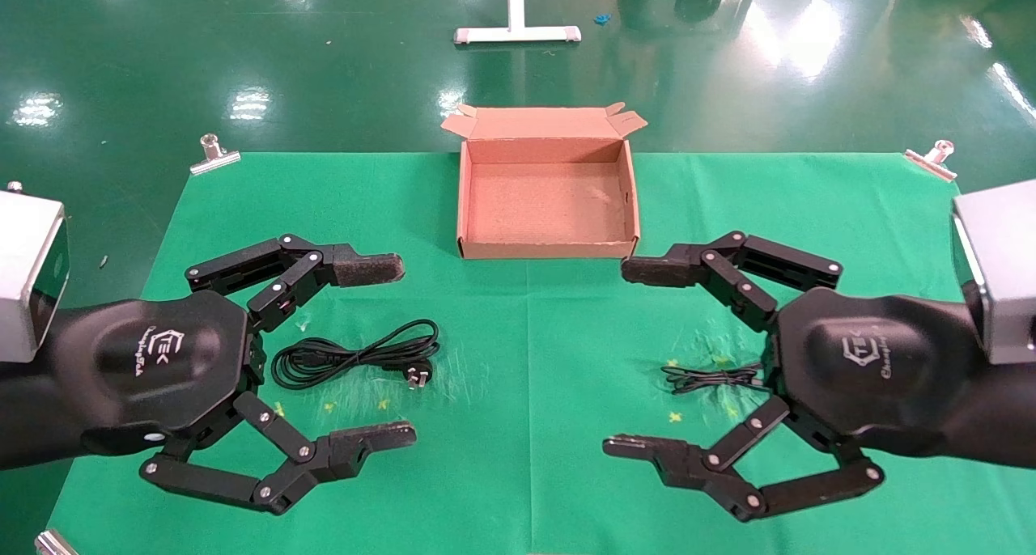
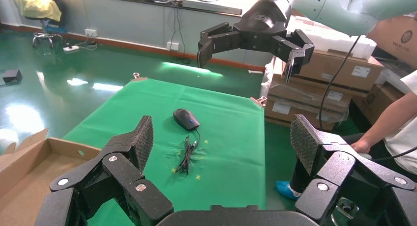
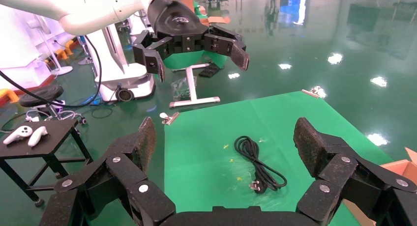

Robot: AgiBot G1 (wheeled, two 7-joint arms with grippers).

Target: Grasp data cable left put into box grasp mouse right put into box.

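Note:
The data cable (image 1: 356, 355) lies coiled on the green cloth, its pronged plug (image 1: 417, 374) pointing toward the middle. My left gripper (image 1: 388, 353) hovers above it, open, nothing between its fingers. In the right wrist view the data cable (image 3: 258, 164) shows fully. The mouse (image 2: 186, 118) sits on the cloth's right side with its thin cord (image 2: 187, 155) bundled beside it. In the head view my right gripper (image 1: 631, 358), open and empty, hides the mouse body, and only the thin cord (image 1: 712, 374) shows. The box (image 1: 464, 207) stands open and empty at the back centre.
Metal clips (image 1: 214, 154) (image 1: 931, 158) hold the cloth at the table's far corners. A white stand base (image 1: 516, 33) rests on the floor beyond. A person (image 2: 393, 123) and stacked cartons (image 2: 339, 73) are off the table's right side.

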